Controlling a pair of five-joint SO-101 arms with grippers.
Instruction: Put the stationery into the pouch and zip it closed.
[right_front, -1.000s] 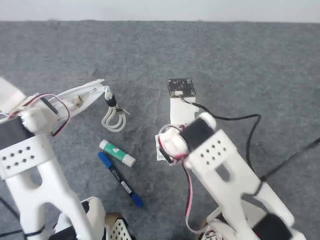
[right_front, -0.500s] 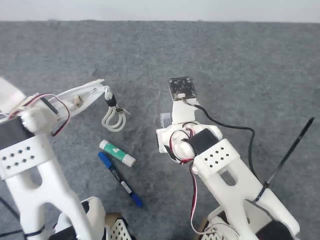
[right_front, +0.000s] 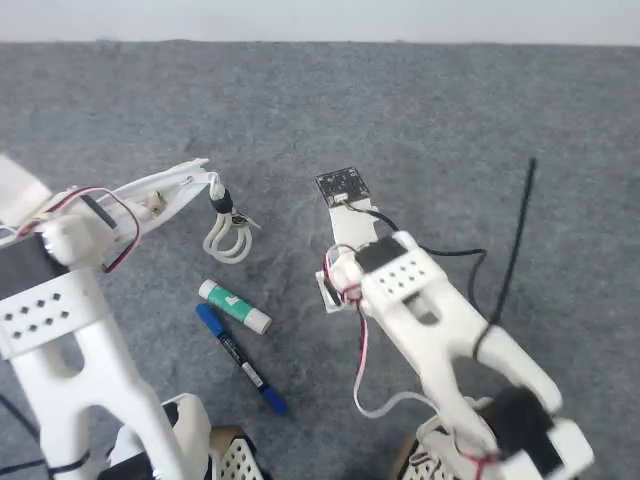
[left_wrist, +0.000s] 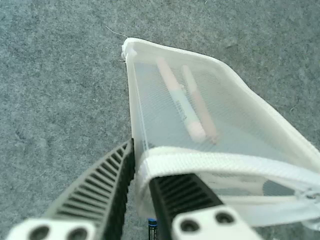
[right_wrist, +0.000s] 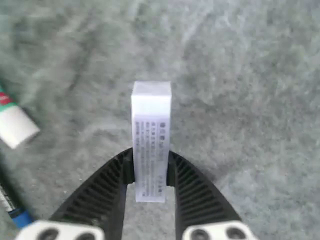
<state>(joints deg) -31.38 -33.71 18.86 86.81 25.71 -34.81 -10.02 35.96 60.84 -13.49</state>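
Right hand (right_wrist: 150, 159) pinches the eraser (right_wrist: 151, 112) by one end, most of it jutting past its fingertips (right_wrist: 126, 164), so it could pivot or slip free before reaching the pouch (left_wrist: 210, 120) clamped in the left hand (left_wrist: 141, 165).

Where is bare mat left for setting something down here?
Free: the broad strip of grey mat along the far edge, and the stretch outside the right arm, which holds the white rectangular eraser. Crowded: between it and the left arm, where the white-and-green glue stick and blue pen lie.
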